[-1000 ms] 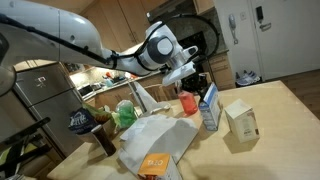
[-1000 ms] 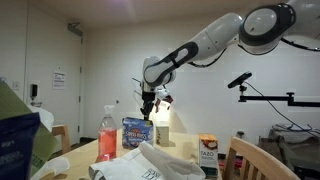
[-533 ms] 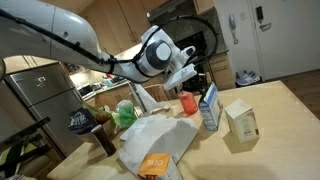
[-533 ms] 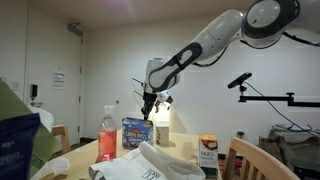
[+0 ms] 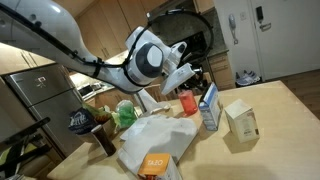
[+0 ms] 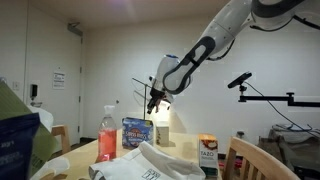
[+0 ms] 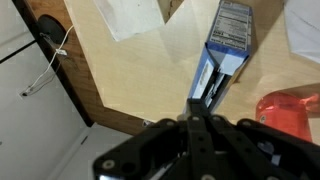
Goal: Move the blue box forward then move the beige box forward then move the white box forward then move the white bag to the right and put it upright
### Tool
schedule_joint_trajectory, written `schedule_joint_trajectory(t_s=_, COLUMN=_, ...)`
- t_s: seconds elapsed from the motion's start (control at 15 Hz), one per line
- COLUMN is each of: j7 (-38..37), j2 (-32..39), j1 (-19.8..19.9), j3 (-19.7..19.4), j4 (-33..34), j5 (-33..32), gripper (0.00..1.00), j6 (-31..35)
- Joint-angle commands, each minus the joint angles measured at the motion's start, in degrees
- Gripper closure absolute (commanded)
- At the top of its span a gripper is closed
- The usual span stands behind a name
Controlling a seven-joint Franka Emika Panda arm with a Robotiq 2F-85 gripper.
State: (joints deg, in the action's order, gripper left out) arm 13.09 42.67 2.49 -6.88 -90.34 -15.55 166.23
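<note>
While the wrist view shows a pinched-together end effector (image 7: 194, 112), an exterior view adds the beige box (image 5: 241, 119).

Wrist view: blue box (image 7: 222, 45) cut by top edge, print blurred, I can't read it. Red bottle (image 7: 296, 106) cropped at right edge. White bag (image 7: 133, 16) runs off top. Exterior view: white box (image 5: 153, 165) clipped by bottom edge. Exterior view: white bag hides blue box foot; gripper (image 6: 155, 98) small, dark, jaw gap unreadable there; blurred blue object (image 6: 14, 140) at left edge, can't identify.
</note>
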Motion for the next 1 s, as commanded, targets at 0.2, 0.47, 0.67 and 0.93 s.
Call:
schedule_joint_trajectory(t_s=0.2, j7=-2.74, j2=-12.01, j1=-4.97, j3=-7.59, j4=-19.10, j5=-3.99, gripper=1.00, j6=7.60)
schedule_joint_trajectory(t_s=0.47, j7=-0.59, j2=-8.13, j1=-2.04, j3=-4.33, j4=-14.00, j5=-2.47, gripper=0.99, j6=6.59)
schedule_joint_trajectory(t_s=0.67, j7=-0.59, j2=-7.79, j1=-2.06, j3=-4.21, j4=-13.78, j5=-2.45, gripper=0.99, j6=6.60)
schedule_joint_trajectory(t_s=0.93, j7=0.30, j2=-7.91, j1=-0.86, j3=-2.56, j4=-13.85, j5=-1.75, gripper=1.00, j6=5.75)
